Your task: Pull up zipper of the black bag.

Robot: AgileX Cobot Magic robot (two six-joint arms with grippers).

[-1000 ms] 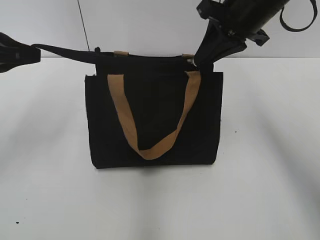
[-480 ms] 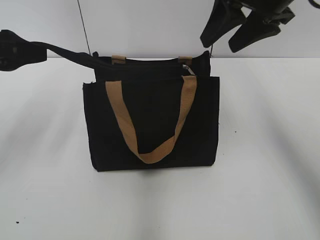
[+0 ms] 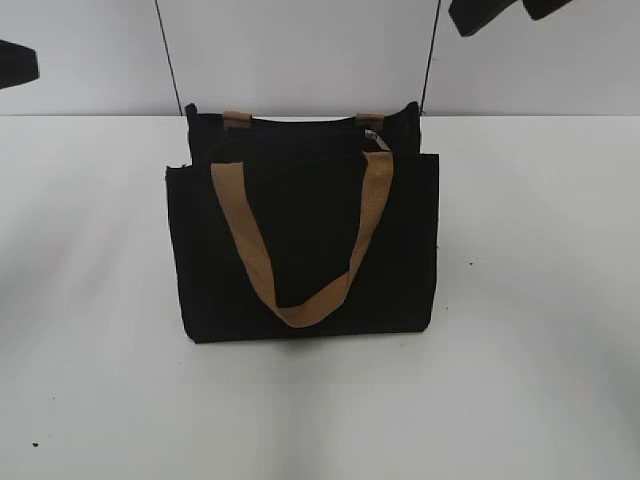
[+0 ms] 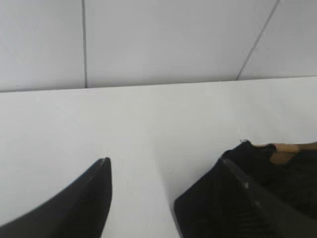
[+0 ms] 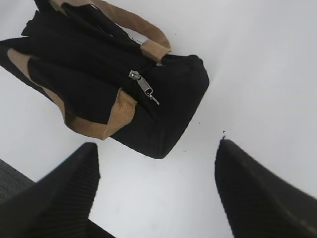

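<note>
Zipper pull sits at the black bag end, looks closed; both grippers wide, empty, upper frame corners.

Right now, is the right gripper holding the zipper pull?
No. In the right wrist view the right gripper is open and empty, its fingers well clear of the silvery zipper pull lying on the black bag.

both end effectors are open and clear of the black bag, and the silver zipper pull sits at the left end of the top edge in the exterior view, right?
Not quite. The zipper pull sits near the right end of the black bag's top edge; the exterior view shows it. Both the left end effector and right end effector are indeed open and clear.
</note>
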